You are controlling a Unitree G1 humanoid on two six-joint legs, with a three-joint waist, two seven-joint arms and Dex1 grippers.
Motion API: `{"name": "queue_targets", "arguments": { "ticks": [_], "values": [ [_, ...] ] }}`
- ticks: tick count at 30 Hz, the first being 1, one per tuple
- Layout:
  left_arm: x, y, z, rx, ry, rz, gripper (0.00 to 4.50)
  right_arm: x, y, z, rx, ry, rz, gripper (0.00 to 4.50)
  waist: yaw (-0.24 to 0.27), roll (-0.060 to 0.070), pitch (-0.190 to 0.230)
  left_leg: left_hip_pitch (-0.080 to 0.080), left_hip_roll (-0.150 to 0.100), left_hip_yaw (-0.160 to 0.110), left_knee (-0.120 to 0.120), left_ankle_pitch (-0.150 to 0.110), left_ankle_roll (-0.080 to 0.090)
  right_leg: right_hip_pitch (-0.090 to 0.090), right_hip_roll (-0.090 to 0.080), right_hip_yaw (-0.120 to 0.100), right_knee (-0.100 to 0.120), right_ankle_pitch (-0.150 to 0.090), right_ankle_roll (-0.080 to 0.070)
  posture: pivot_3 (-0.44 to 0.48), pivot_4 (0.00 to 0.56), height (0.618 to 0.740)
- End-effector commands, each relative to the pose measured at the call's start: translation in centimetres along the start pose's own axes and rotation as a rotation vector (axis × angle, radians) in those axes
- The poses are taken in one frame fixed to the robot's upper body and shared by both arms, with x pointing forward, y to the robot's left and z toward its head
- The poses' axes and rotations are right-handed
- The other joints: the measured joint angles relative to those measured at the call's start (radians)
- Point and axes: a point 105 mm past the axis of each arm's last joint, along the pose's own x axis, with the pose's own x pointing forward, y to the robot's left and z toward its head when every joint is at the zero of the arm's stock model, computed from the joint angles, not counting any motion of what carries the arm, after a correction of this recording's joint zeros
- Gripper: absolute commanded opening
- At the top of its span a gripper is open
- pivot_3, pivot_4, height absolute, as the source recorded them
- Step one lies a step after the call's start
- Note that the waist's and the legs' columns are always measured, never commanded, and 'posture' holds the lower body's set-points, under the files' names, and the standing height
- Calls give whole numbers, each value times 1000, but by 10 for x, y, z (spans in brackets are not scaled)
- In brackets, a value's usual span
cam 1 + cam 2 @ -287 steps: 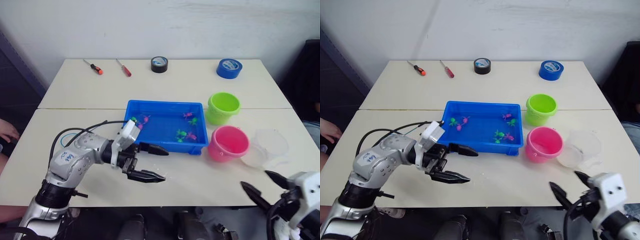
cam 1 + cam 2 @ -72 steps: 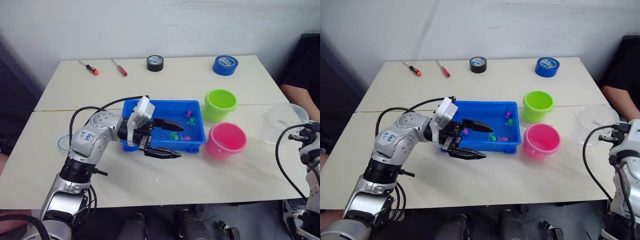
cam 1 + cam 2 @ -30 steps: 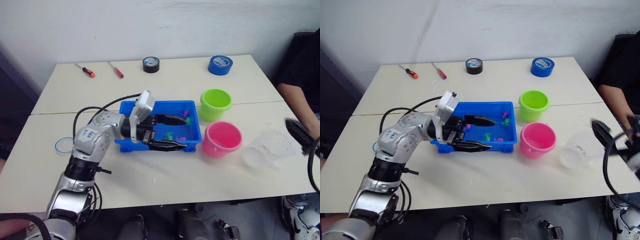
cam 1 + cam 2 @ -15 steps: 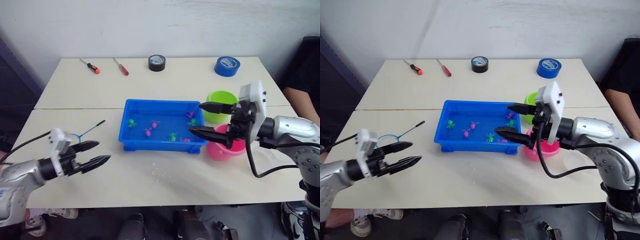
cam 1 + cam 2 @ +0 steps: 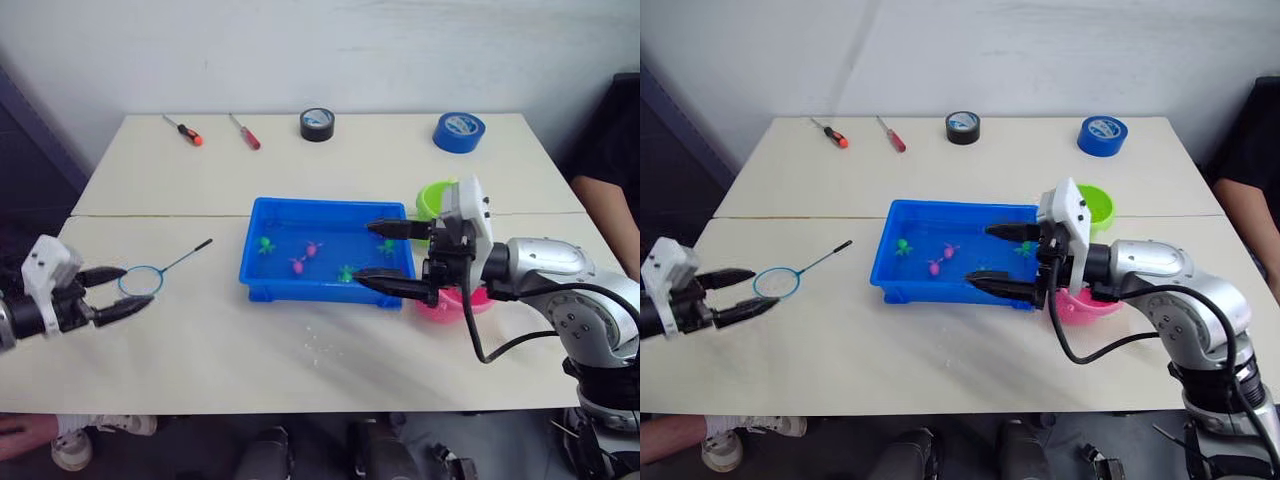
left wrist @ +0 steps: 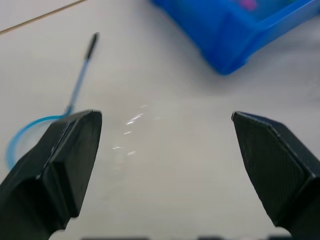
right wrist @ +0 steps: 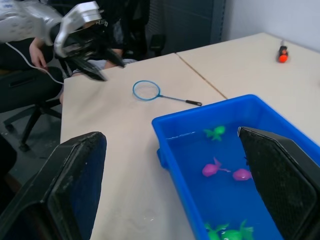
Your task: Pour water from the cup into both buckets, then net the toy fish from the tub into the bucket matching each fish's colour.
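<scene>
The blue tub [image 5: 262,283] sits mid-table with several pink and green toy fish [image 7: 214,168] in it. My right gripper [image 5: 375,256] hangs open over the tub's right end, nothing between its fingers. Its wrist partly hides the green bucket [image 5: 432,203] and the pink bucket [image 5: 1085,303] behind it. The net [image 5: 143,280] lies flat on the table to the left of the tub, its handle [image 6: 80,75] pointing toward the tub. My left gripper [image 5: 112,293] is open just left of the hoop, apart from it. The cup is out of view.
Two screwdrivers [image 5: 187,132], a black tape roll [image 5: 317,124] and a blue tape roll [image 5: 459,131] lie along the far edge. Water drops [image 5: 315,345] speckle the table in front of the tub. A person's arm [image 5: 605,200] shows at the right edge.
My left gripper has drawn back to the left and now sits beside the net's hoop. My right gripper has moved left, further over the tub.
</scene>
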Motion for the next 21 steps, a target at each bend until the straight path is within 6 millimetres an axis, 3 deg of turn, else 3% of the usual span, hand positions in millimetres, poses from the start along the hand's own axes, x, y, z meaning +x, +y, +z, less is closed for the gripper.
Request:
{"name": "queue_targets", "arguments": {
  "ticks": [1, 7, 15, 21],
  "values": [
    [14, 23, -7, 61, 103, 10, 4500, -6, 11, 8, -33, -14, -6, 4465, -3, 0, 0, -1, 0, 0, 0, 0, 0, -1, 0, 0, -1, 0, 0, 0, 150, 736],
    [67, 50, -4, 131, 292, 121, 4500, -16, 22, 0, -28, 12, -85, 4465, 5, -2, -1, -6, -1, 1, 4, 0, 0, -4, 0, -5, 7, 1, 2, 0, 150, 736],
    [110, 42, 2, 183, 396, 146, 4500, -27, 32, -2, -25, 30, -166, 4465, 1, -4, -1, -15, -2, 2, 17, -1, 1, -9, -1, -5, 11, 3, 5, 0, 150, 736],
    [123, 39, -2, 163, 440, 198, 4500, -38, 33, 2, -34, 52, -214, 4465, 21, -4, -1, -15, -2, 1, 18, -1, 1, -9, -1, -5, 12, 3, 5, 0, 150, 736]
  ]
}}
